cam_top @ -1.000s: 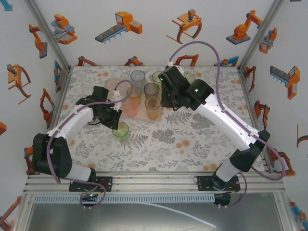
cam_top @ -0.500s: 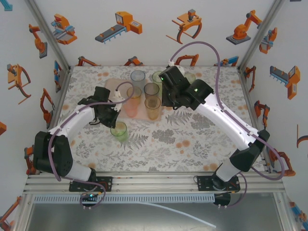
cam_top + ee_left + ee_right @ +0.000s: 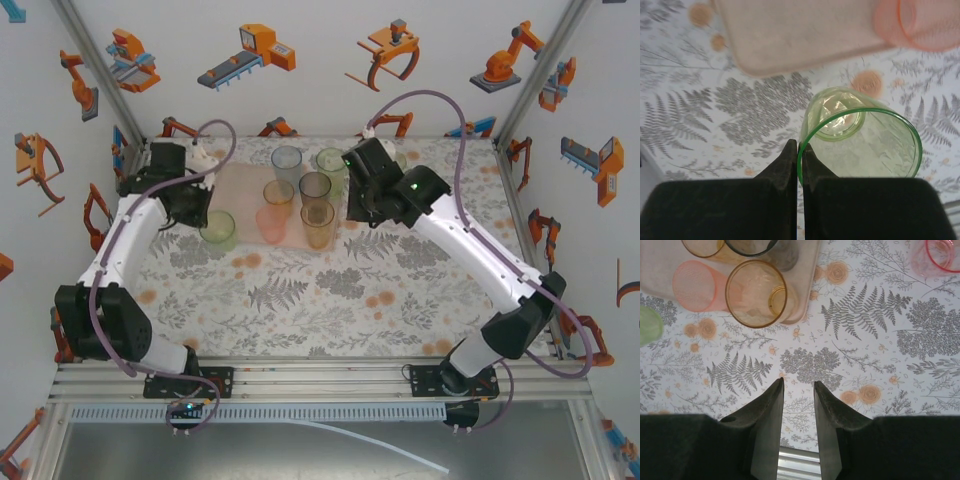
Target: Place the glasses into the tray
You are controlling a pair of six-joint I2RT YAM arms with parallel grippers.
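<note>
The left gripper [image 3: 800, 147] pinches the rim of one green glass [image 3: 865, 145] just beside the tray [image 3: 805, 35] corner, six more glasses [image 3: 315, 186] stand at the tray, and the right gripper [image 3: 798, 390] has its fingers apart and empty.

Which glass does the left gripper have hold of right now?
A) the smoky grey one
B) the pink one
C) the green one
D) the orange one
C: in the left wrist view the left gripper is shut on the rim of the green glass, which sits over the tablecloth just beside the tray.
</note>
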